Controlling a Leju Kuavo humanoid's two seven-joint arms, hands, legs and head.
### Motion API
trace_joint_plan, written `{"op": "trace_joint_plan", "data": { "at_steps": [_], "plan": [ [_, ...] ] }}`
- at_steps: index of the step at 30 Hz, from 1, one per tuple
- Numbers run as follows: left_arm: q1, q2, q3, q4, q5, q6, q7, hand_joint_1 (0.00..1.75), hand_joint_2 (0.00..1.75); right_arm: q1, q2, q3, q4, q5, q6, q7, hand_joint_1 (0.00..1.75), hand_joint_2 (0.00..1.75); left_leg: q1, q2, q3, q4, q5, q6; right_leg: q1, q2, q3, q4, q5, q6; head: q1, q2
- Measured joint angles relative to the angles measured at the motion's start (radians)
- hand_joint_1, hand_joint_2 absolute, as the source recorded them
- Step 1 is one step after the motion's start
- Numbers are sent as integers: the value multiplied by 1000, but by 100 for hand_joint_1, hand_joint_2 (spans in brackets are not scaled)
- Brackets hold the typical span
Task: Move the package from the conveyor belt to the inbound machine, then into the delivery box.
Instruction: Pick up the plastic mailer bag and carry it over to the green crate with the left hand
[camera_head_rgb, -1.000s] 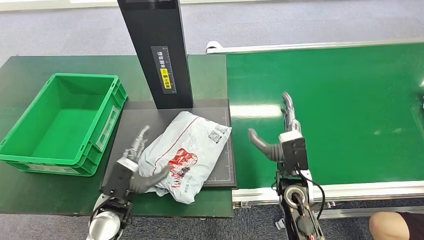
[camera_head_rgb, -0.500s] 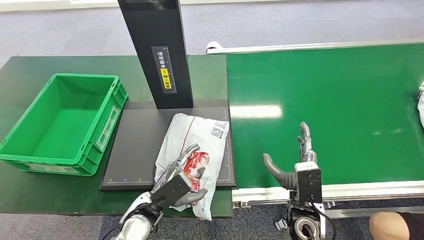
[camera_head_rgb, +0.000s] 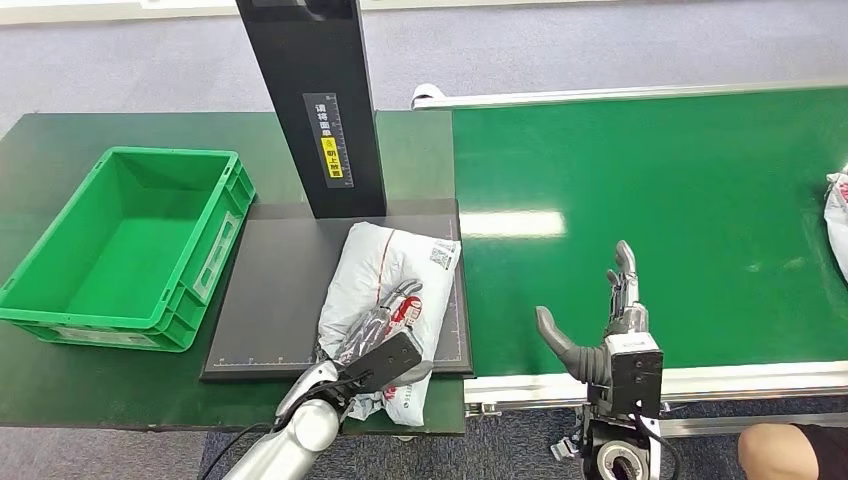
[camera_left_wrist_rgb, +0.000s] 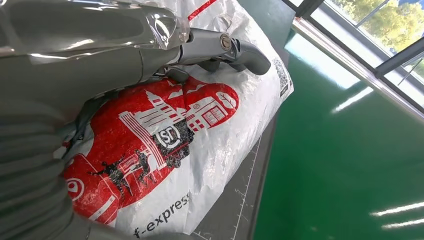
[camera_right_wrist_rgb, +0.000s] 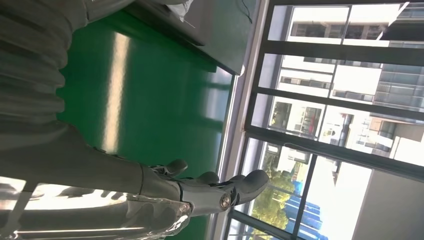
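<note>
The white courier package (camera_head_rgb: 395, 268) with red print lies lengthwise on the black weighing plate (camera_head_rgb: 275, 300) of the inbound machine, its near end hanging past the plate's front edge. My left hand (camera_head_rgb: 378, 352) lies open on that near end, fingers laid over the red print and thumb at the side. The left wrist view shows the fingers (camera_left_wrist_rgb: 220, 47) lying across the package (camera_left_wrist_rgb: 210, 130). My right hand (camera_head_rgb: 615, 335) hovers open over the near edge of the green conveyor belt (camera_head_rgb: 680, 190), fingers straight, thumb out, holding nothing. In the right wrist view, the right hand (camera_right_wrist_rgb: 165, 192) is empty.
A green delivery box (camera_head_rgb: 170, 153) stands empty left of the plate. The machine's black column (camera_head_rgb: 315, 100) rises just behind the package. A second white package (camera_head_rgb: 838, 215) sits at the belt's right edge. A person's knee (camera_head_rgb: 790, 450) shows at the bottom right.
My left hand went from the package's left side to its near end, and the package turned lengthwise. My right hand drew back toward the belt's near edge. A second package came in at the right.
</note>
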Motion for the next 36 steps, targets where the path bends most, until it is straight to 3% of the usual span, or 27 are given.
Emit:
{"op": "trace_joint_plan", "data": {
  "at_steps": [7, 11, 19, 23, 28, 36],
  "plan": [
    [-100, -21, -24, 187, -242, 314, 53, 0, 175, -2, 9, 0, -27, -7, 15, -19, 0, 175, 0, 0, 1, 0, 1, 0, 0, 0, 1, 0, 0, 0, 0, 0],
    [-169, -28, -52, 318, -438, 474, 150, 175, 175, -18, 14, 0, -28, -15, 24, -27, 0, 175, 0, 1, 1, 0, 1, 0, 0, 0, 1, 0, 1, 0, 0, 0],
    [-231, -12, -44, 420, -535, 559, 167, 175, 175, -38, 16, -1, -25, -32, 25, -52, 0, 175, 0, 1, 1, 0, 1, 0, 0, 0, 1, 0, 1, 0, 0, 0],
    [-239, -2, -19, 427, -559, 608, 126, 175, 175, -41, 17, -1, -17, -35, 20, -57, 0, 175, 0, 1, 0, 0, 1, 0, 0, 0, 1, 0, 1, 0, 0, 0],
    [-195, 15, 32, 298, -614, 642, -16, 175, 175, -44, 15, -9, -7, -57, 10, -69, 0, 175, 0, 0, 0, 0, 1, 0, 0, 0, 1, 0, 1, 0, 0, 0],
    [-149, 33, 63, 158, -623, 641, -38, 175, 175, -44, 12, -19, -2, -64, 3, -71, 0, 175, 0, 0, -1, 0, 1, 0, 0, 0, 0, 0, 0, 0, 0, 0]
  ]
}}
